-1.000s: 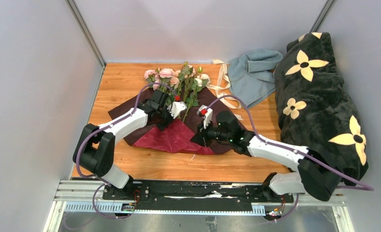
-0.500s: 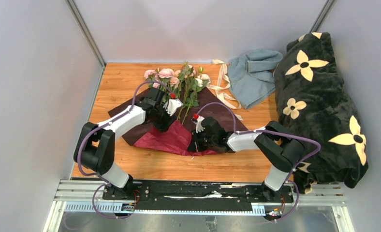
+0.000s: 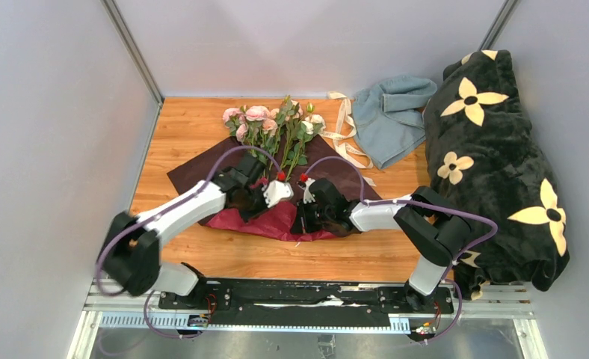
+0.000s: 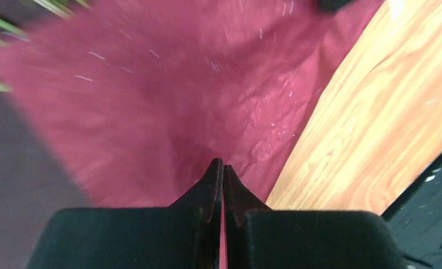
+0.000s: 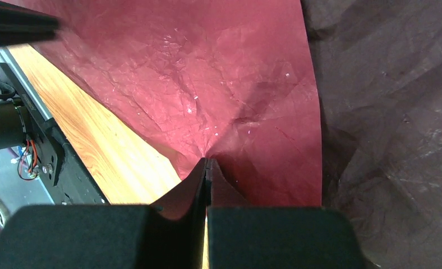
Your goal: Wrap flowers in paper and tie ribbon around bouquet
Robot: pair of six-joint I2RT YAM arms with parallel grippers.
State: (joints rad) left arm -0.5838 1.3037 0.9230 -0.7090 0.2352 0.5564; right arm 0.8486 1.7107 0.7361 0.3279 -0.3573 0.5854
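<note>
Bare table (image 3: 176, 127) left of the paper (image 3: 273, 222) and along its near edge gives passage; flowers (image 3: 273, 123) block its far end; ribbon (image 3: 345, 134), blue cloth (image 3: 389, 120) and black flowered blanket (image 3: 493, 149) crowd its right; left arm (image 3: 187, 209) and right arm (image 3: 377, 213) lie across it

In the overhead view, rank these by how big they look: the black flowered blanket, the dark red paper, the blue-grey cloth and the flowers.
1. black flowered blanket
2. paper
3. blue-grey cloth and flowers: about alike, so not ranked against each other.
</note>
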